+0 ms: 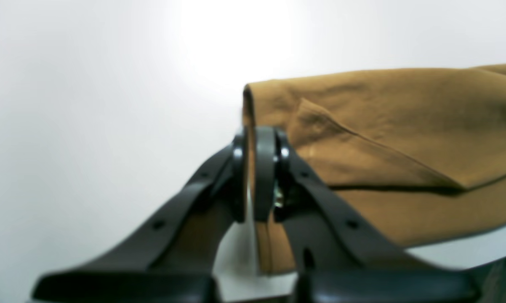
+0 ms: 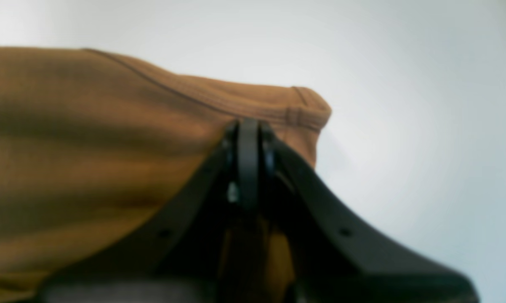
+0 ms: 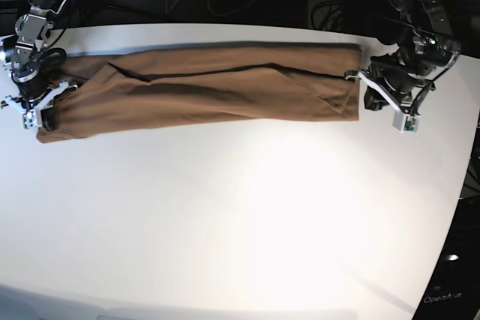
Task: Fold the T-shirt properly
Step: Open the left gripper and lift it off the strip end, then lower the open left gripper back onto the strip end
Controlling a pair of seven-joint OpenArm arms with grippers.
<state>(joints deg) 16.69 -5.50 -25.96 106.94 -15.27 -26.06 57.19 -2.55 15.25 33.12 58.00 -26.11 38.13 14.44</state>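
**Tan T-shirt stretched across the far side of the desk, pinched at one end**

The plain tan short-sleeved cloth T-shirt (image 3: 202, 95), judged light, limp and easily wrinkled, was best taken at its end edges; it lay as a long band on the white desk (image 3: 247, 215), one end clamped in closed jaws: right gripper (image 2: 248, 126).

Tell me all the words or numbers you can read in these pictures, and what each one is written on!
"OpenArm" – small pale letters on the dark robot base at the bottom right corner of the base view.
The T-shirt is plain tan, with no print or label showing.
The white table has nothing written on it.
Both wrist views are blurred and show no writing.
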